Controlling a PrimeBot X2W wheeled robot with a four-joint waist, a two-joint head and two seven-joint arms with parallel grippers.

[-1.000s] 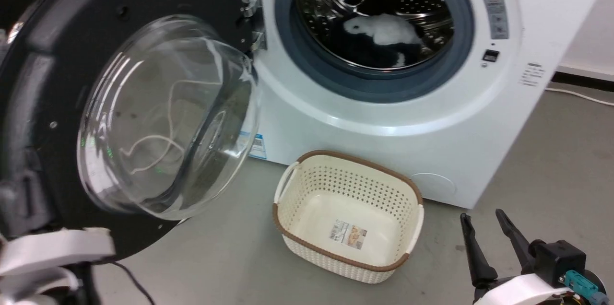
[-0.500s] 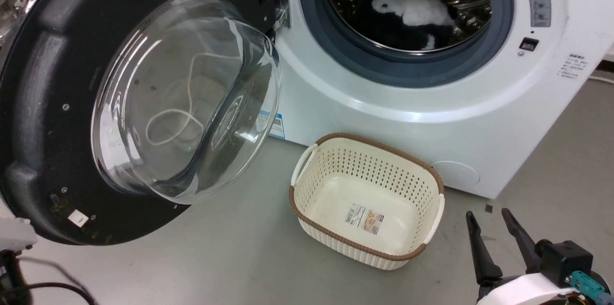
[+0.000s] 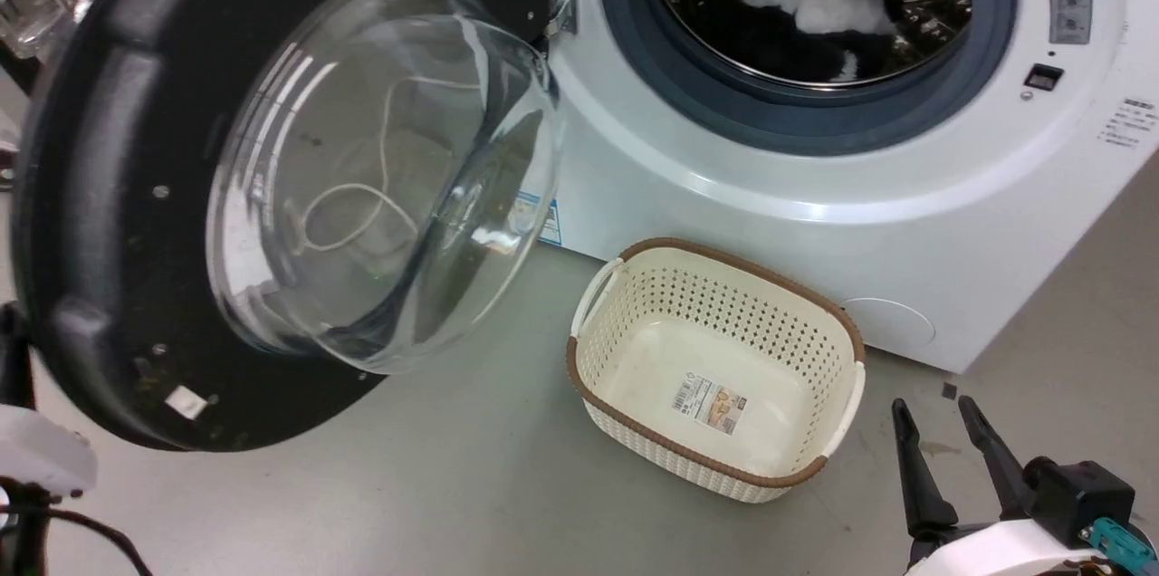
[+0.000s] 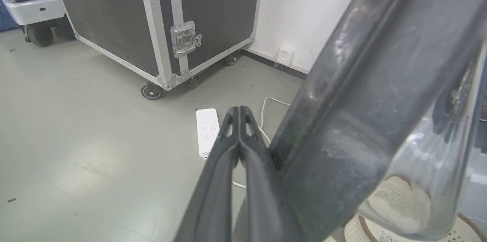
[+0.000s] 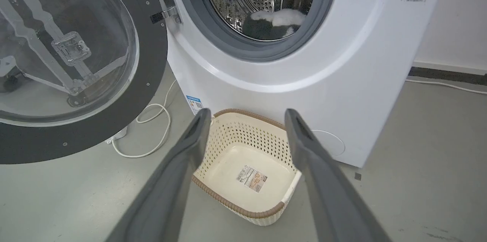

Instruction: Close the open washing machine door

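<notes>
The washing machine door (image 3: 100, 196), black with a bulging glass bowl (image 3: 380, 168), stands wide open on its hinge at the left of the white washing machine (image 3: 724, 196). White and dark laundry lies in the steel drum (image 3: 815, 5). In the left wrist view my left gripper (image 4: 239, 109) is shut on nothing, its fingers lying against the door's outer rim (image 4: 361, 101). My right gripper (image 3: 933, 407) is open low at the right, apart from the machine. The right wrist view has it (image 5: 247, 114) over the basket, with the door (image 5: 152, 82) at the left.
A cream perforated basket (image 3: 715, 368) stands on the grey floor before the machine. Behind the door are a wheeled black flight case (image 4: 114, 17), a white power strip (image 4: 207, 128) and a loose white cable (image 5: 152, 135). My pale left forearm (image 3: 36, 458) is at the lower left.
The head camera has moved, shifting the whole picture right and up. The door looks as wide open as before. My left forearm sits further left in the view. The right gripper stays open.
</notes>
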